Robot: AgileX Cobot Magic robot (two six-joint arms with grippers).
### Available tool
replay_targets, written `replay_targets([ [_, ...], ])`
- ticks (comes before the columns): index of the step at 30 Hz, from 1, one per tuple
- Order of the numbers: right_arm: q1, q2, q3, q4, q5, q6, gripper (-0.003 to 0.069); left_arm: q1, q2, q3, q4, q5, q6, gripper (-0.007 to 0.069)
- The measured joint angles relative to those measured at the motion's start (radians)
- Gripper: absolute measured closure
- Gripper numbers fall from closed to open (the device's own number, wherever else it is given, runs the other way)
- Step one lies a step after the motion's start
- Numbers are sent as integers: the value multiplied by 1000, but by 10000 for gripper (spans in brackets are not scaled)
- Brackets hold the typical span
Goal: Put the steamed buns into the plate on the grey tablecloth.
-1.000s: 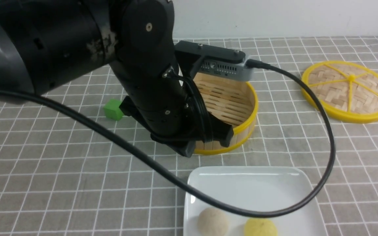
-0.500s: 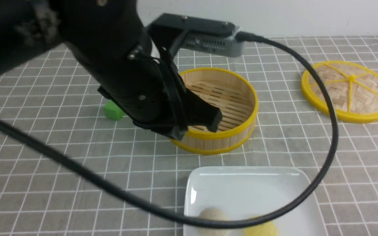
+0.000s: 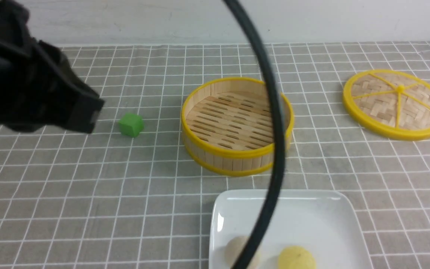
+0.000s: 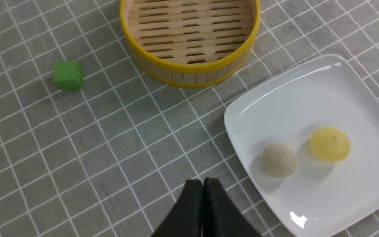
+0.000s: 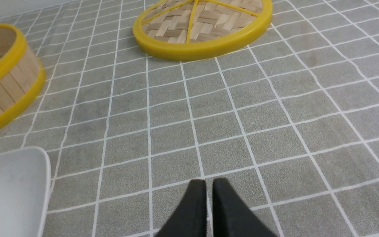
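At the left gripper point(image 4: 203, 181), fingertips together, with nothing held, above the grey tablecloth point(image 4: 166, 148); at the right gripper point(image 5: 209, 182), fingertips slightly parted, nothing between them; on the white plate point(image 4: 308, 85), both buns, beige point(image 4: 279, 160) and yellow point(image 4: 330, 144), side by side; in the front view, left arm point(image 3: 21, 82) blurred and cropped, black cable point(image 3: 274, 112) across beige bun and basket point(image 3: 233, 160), plate's near edge cut off

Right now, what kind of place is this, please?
Probably a tabletop set up for robot trials: a bamboo steamer basket, its woven lid and a bun plate sit on gridded cloth beneath a robot arm.
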State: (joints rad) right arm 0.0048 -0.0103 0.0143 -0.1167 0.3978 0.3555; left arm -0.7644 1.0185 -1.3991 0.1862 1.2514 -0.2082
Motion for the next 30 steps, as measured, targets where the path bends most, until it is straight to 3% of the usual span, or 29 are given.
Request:
replay_targets([
  [9,0,0,0,-40,1,-223,599,0,-313,300,43,-5,-129,599],
  [16,0,0,-1,-46,5,-273,592,0,-585,613,42,-178,-197,601],
  [20,0,0,-1,-46,5,-274,583,0,-760,911,27,-473,-323,603],
  [26,0,0,-1,-48,5,-273,574,0,-805,1112,59,-916,-494,602],
  [30,0,0,-1,-48,5,-273,568,0,-805,1156,64,-1036,-523,601],
])
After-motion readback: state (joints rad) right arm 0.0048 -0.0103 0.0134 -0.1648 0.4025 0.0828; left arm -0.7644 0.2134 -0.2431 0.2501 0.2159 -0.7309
